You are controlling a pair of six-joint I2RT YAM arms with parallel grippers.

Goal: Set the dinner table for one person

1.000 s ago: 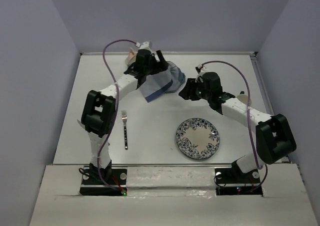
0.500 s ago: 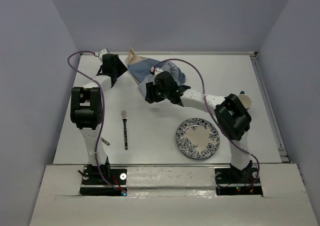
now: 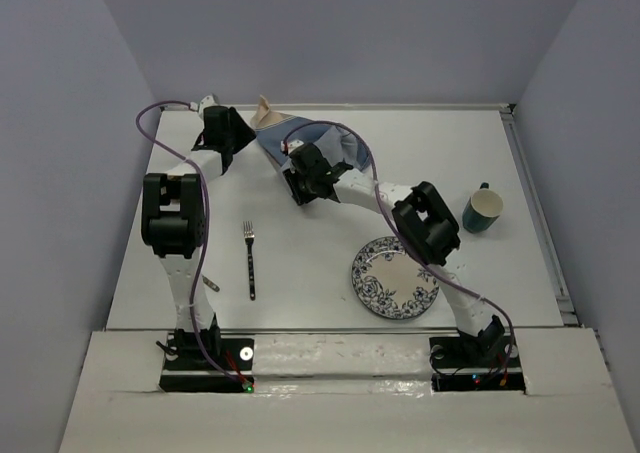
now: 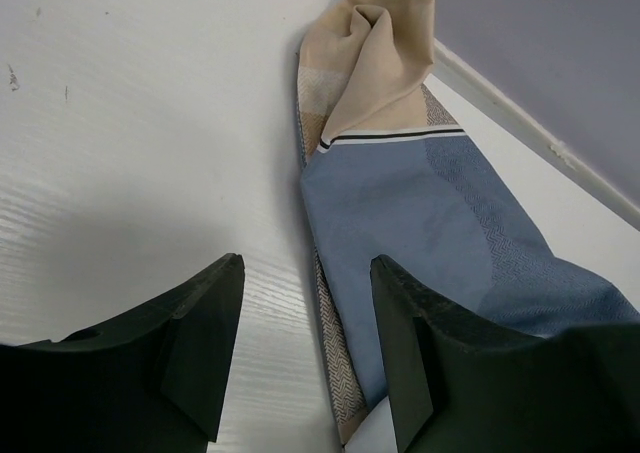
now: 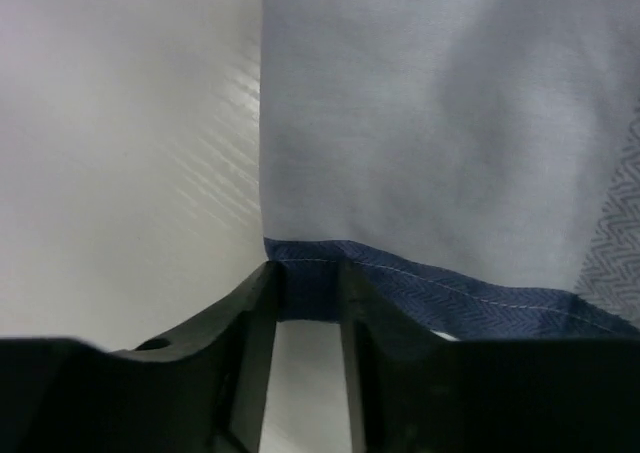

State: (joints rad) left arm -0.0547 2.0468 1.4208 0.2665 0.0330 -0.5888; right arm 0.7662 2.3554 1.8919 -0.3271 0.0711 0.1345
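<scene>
Right wrist view shows the right claw [image 5: 305, 308] pressed almost together, pinching only the dark blue hem of the placemat [image 5: 430, 123] at its lower edge. The bite is very thin, so I think the first danger is that the hem slips out as soon as the arm pulls.

Left wrist view shows the left claw [image 4: 305, 343] spread, with nothing held. The long edge of the cloth lies below the gap, and I cannot tell if a finger touches it. The tan end is folded up against the back wall. With no hold on this end there is no counter tension, so a pull from one corner would probably drag the cloth in a bunch and not open it flat.

From the top camera, the white surface [image 3: 320, 248] lies under everything. The placemat is crumpled at its far left part. The fork [image 3: 250, 261] is nearer to the bases, on the left, the plate [image 3: 395, 277] is in front of the right base, and the mug [image 3: 482, 211] stands well to the right. The right arm reaches across, with its elbow over the far rim of the plate. If it swings back quickly with the cloth, the elbow could touch the plate, or the hanging cloth could sweep the fork out of place. The purple cable above the cloth may also catch on it.
</scene>
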